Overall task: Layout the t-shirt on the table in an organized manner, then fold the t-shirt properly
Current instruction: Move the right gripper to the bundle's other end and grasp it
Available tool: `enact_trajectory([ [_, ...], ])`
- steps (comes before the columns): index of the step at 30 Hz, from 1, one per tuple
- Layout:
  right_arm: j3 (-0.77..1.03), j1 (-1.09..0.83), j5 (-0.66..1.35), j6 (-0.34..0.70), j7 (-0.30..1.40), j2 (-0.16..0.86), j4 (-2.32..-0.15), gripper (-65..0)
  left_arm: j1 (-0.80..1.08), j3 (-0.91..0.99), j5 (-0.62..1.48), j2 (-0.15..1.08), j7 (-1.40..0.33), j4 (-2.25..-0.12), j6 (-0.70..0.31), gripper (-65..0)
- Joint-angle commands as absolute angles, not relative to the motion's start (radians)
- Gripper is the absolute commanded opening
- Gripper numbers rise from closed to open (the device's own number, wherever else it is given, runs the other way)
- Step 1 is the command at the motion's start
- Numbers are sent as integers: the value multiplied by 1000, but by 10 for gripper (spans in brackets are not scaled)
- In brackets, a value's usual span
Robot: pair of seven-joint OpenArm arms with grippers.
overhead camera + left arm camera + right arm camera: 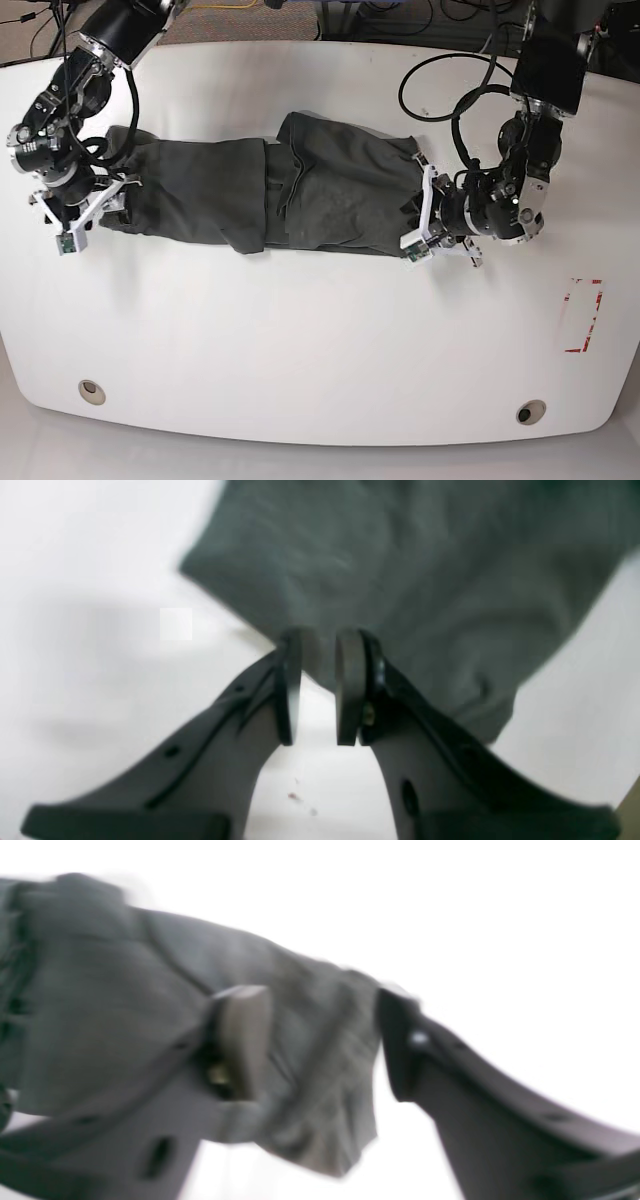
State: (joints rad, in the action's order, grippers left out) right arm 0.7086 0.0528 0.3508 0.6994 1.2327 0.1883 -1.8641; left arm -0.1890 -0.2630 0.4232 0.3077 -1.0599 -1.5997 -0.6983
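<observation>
The t-shirt lies stretched sideways across the far middle of the table, bunched and wrinkled, with a thicker fold running down its centre; its two ends reach toward the two arms, one at each side of the base view.

The left gripper sits at the shirt's right-hand end in the base view; its wrist camera shows the two pads drawn close with only a narrow slot between them, and the grey cloth seen through that slot lies on the table below the tips, so it has nothing nipped; the rest of the cloth spreads away beyond the fingers over white tabletop.

The right gripper is at the shirt's left-hand end in the base view; its wrist picture is blurred, yet the two fingers plainly stand wide apart; a crumpled flap of the shirt shows through the gap between them, lying on the table well below the fingers; nothing is pinched.

Near the right edge of the table there is a red-and-white sticker; two round holes sit along the near edge, one toward each corner.
</observation>
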Motion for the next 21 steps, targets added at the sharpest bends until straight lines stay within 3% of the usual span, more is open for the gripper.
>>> enact_trajectory([
  [1, 743, 94, 361, 698, 1244, 205, -1873, -200, -189, -188, 421, 277, -1055, -1615, -698, -549],
  [7, 866, 140, 397, 698, 1317, 205, -1778, -157, -180, -119, 420, 251, -1053, -1538, -698, -549],
  [21, 972, 151, 676, 698, 1323, 274, -1359, -159, -183, -119, 421, 252, -951, -1320, -698, -549],
])
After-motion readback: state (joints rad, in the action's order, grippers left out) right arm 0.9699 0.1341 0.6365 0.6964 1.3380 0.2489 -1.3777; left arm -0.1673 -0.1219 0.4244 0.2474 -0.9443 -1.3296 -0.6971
